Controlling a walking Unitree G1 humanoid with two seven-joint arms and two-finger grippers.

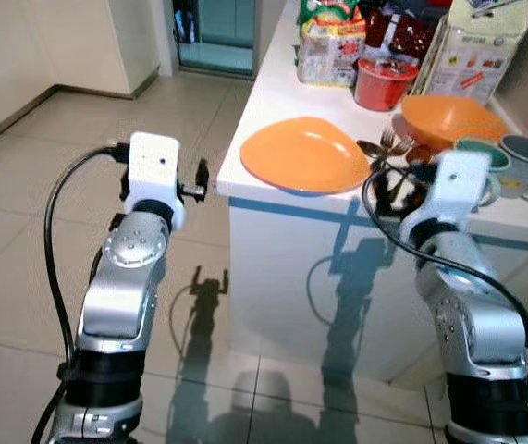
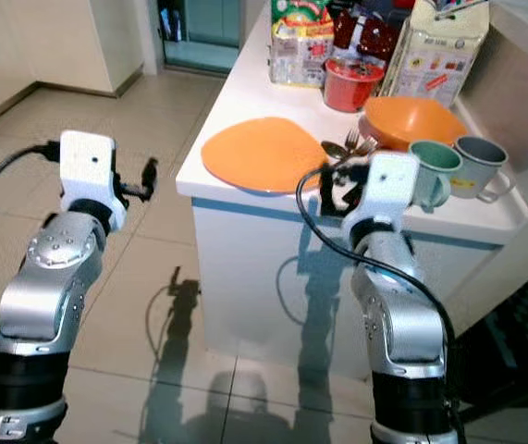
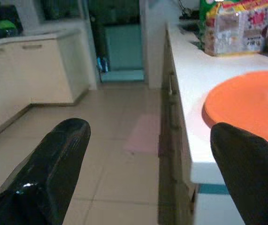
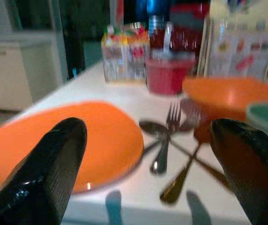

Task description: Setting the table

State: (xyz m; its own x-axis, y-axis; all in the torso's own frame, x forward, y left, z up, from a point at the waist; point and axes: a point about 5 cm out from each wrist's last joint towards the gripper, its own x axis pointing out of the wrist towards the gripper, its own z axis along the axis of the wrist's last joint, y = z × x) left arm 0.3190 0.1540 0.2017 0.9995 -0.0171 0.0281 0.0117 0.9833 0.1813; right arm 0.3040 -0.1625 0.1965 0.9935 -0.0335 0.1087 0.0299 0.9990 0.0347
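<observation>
My right gripper [image 4: 148,173] hangs spread wide at the counter [image 1: 273,79] edge, facing the forks [image 4: 171,124] and spoons [image 4: 180,180] beside the orange plate [image 1: 305,154]. My left gripper [image 3: 150,176], also wide apart, hovers left of the counter over the floor.
</observation>
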